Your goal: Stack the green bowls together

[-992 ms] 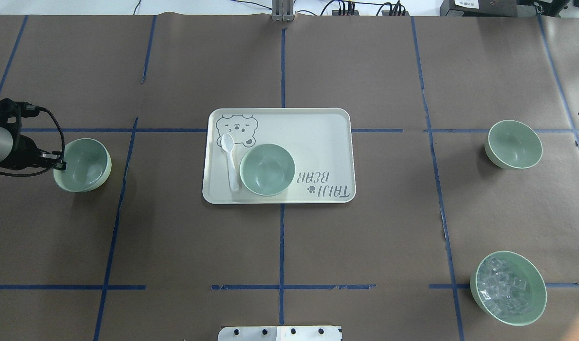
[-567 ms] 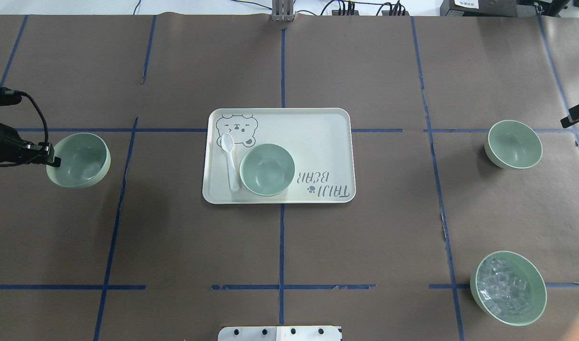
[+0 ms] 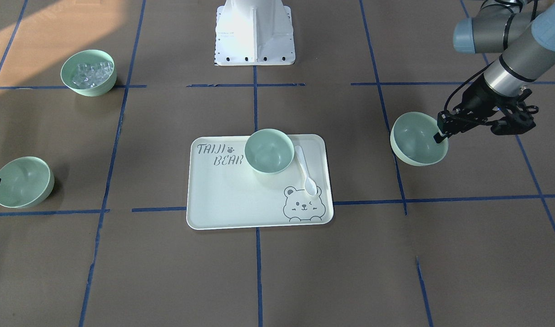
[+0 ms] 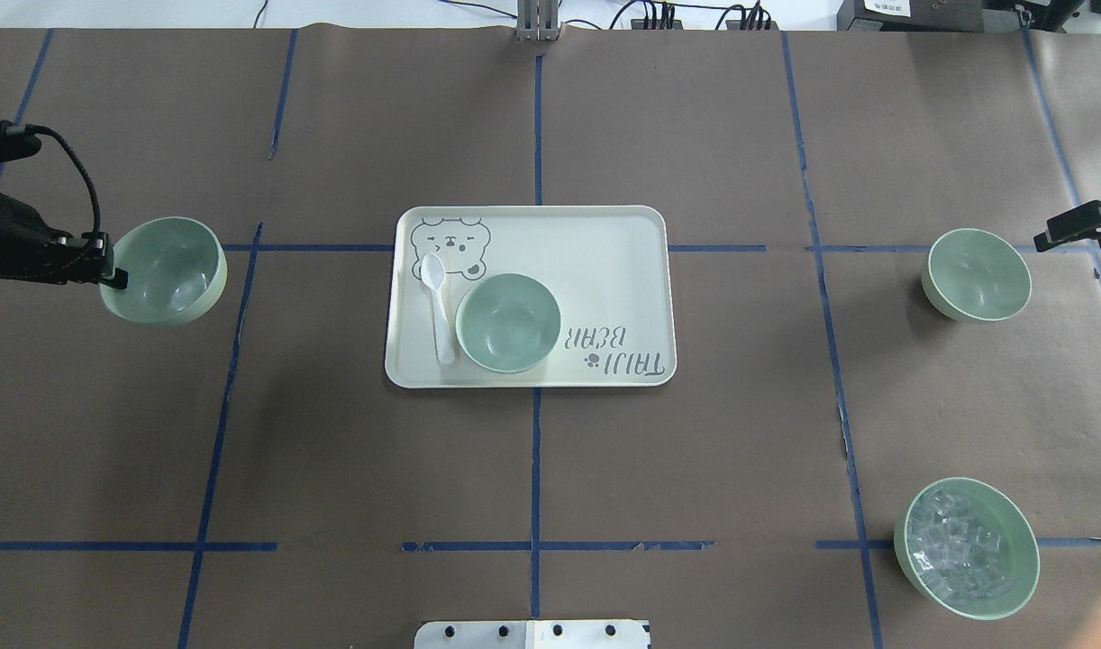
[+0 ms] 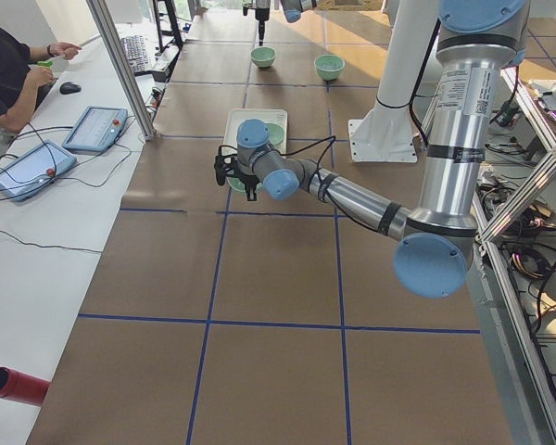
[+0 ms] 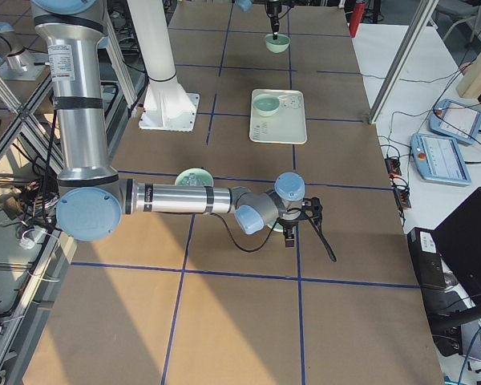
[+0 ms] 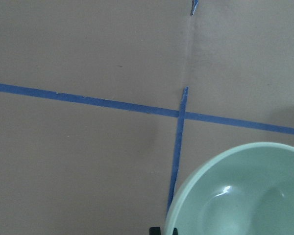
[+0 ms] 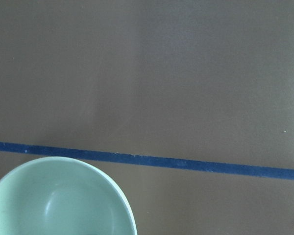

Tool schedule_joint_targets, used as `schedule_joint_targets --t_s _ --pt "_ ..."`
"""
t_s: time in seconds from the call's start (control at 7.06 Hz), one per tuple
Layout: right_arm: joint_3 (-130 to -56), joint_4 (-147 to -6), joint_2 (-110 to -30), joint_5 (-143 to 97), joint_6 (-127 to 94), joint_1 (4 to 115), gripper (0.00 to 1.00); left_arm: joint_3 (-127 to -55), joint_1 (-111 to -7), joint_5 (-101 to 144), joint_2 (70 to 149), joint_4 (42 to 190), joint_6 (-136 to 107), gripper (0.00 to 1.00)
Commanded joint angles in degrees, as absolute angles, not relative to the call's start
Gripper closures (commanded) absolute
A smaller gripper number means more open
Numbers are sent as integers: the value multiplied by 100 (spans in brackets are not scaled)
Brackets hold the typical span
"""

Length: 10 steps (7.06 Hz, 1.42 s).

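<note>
Three plain green bowls show. One (image 4: 168, 270) hangs tilted at the far left, held by its rim in my left gripper (image 4: 113, 270), which is shut on it; it also shows in the front view (image 3: 416, 138) and the left wrist view (image 7: 245, 196). The second bowl (image 4: 508, 323) stands on the cream tray (image 4: 605, 243). The third bowl (image 4: 976, 275) stands at the right, also in the right wrist view (image 8: 59, 200). My right gripper (image 4: 1046, 241) is just beyond its right rim; I cannot tell whether it is open or shut.
A white spoon (image 4: 439, 306) lies on the tray, left of the bowl. A green bowl with clear ice-like cubes (image 4: 967, 548) stands at the near right. Blue tape lines cross the brown table cover.
My left gripper has lifted its bowl and carried it toward the table's far side and slightly right. My right gripper has come in from the right edge toward the right bowl.
</note>
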State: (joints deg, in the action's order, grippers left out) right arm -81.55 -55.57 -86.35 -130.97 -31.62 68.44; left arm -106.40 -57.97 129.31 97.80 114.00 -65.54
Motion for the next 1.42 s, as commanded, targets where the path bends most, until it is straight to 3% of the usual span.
schedule_joint_targets --t_s 0.0,0.14,0.42,1.28 --pt "-8077 -5528 -8640 -12930 -3234 6566 3 -10731 -5757 12937 10343 11014 -7274 100" --pt "-8077 -5537 -8640 -12937 -3287 6513 29 -10723 -5739 12937 10484 10995 -7504 100" --pt "-8086 -5528 -8613 -12964 -3218 6495 100 -10644 -5338 12885 10896 10995 -8213 100" --pt "-8112 -5616 -8263 -13569 -3278 6881 100 -9863 -3456 11217 12539 10716 -10230 100"
